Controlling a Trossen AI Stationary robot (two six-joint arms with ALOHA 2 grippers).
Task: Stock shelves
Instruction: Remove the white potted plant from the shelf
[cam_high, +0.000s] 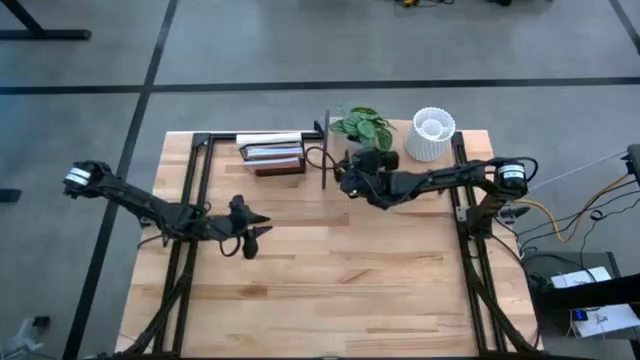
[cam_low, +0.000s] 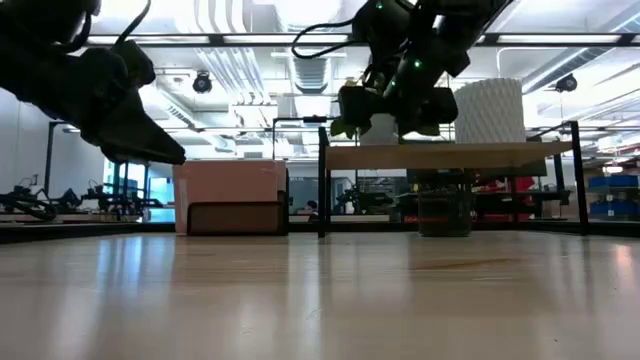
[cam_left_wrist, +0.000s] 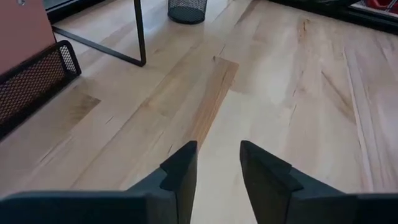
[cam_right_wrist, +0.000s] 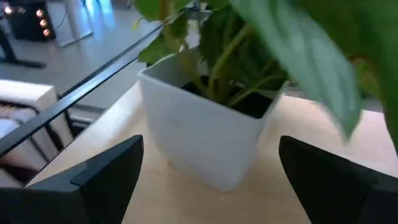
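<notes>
1 shelves (cam_low: 450, 156) | 1 potted plant (cam_right_wrist: 211, 124), 1 white vase (cam_high: 432, 135) | right gripper (cam_right_wrist: 208, 168) jaws wide, empty | left gripper (cam_left_wrist: 217, 171) jaws slightly apart, empty

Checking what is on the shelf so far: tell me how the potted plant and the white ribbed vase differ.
The potted plant has a smooth, square-sided white pot with green leaves; the white ribbed vase is round, ridged and holds nothing visible. The plant sits between the right gripper's open fingers; the vase stands apart, untouched. In the low view the vase rises taller than the pot. Both are white and stand on the shelf.
</notes>
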